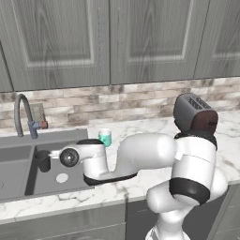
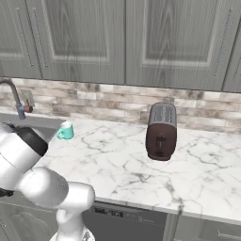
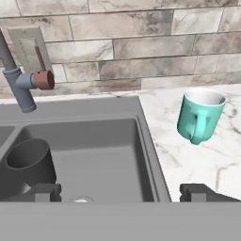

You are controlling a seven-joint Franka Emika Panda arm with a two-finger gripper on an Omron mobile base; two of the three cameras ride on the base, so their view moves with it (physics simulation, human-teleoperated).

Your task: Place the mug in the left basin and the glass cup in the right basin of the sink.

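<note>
My two-finger hand [image 3: 121, 192] stands wide open and holds nothing, its dark tips spread apart above the near edge of the grey metal two-basin sink [image 3: 150, 146]. Nearest to me, the small dark grey-black handleless tumbler [image 3: 28, 162] stands upright in the right basin, close to the ridge that splits the two basins, so I judge its half of the job done. Beyond the sink's right rim, on the white marble desk [image 3: 188, 160], stands the small teal mug with a white rim [image 3: 200, 115], upright, handle turned toward me, apart from the sink and not yet moved. It looks like glazed ceramic: stiff, light enough for me, probably slick and liable to chip if knocked against metal. I would take it across the body just under the rim, one finger on each side and clear of the handle, or pinch the wall at the rim from above; the handle itself seems too thin and curved to trust. Farthest back are the curved grey faucet [image 3: 19, 84] and the stone-tile backsplash [image 3: 132, 42].
</note>
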